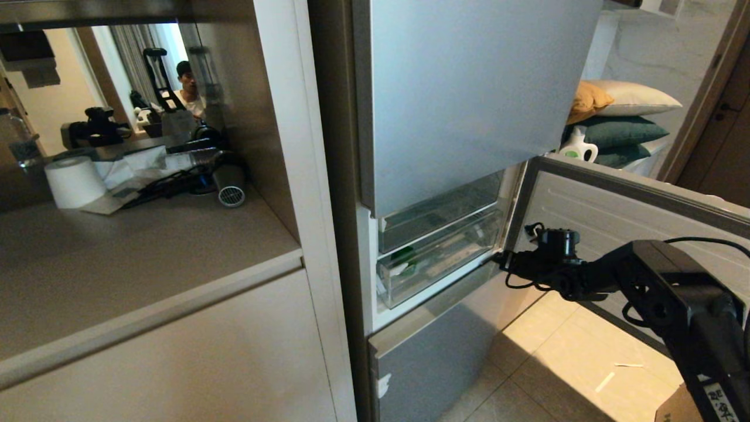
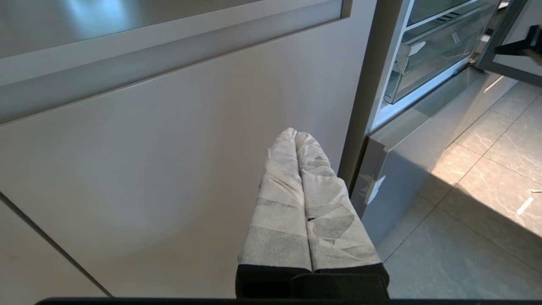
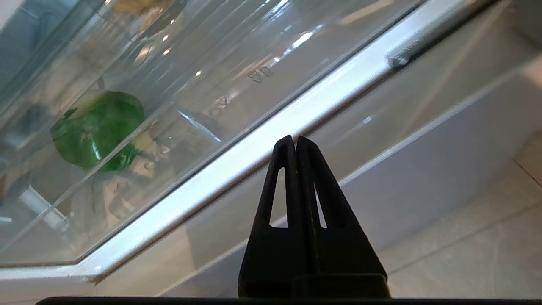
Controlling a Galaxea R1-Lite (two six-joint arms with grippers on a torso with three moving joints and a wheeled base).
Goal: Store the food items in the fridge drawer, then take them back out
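Observation:
The fridge drawer [image 1: 439,261] is a clear plastic bin in the open middle compartment of the silver fridge. Inside it lies the green bell pepper [image 3: 99,129], seen through the plastic and also in the head view as a green patch [image 1: 405,265]. A tan-yellow lump, apparently the potato [image 3: 137,5], shows further in. My right gripper [image 3: 295,140] is shut and empty, its tips just off the white ledge below the drawer's front, at the drawer's right end [image 1: 503,262]. My left gripper [image 2: 295,134], with white-wrapped fingers, is shut, parked facing the beige cabinet door.
The compartment's door [image 1: 615,205] stands open to the right, behind my right arm. A silver lower front [image 1: 433,351] sits under the drawers. The beige cabinet [image 1: 176,351] and its counter with a paper roll [image 1: 73,181] are left. A person [image 1: 187,88] shows behind the counter.

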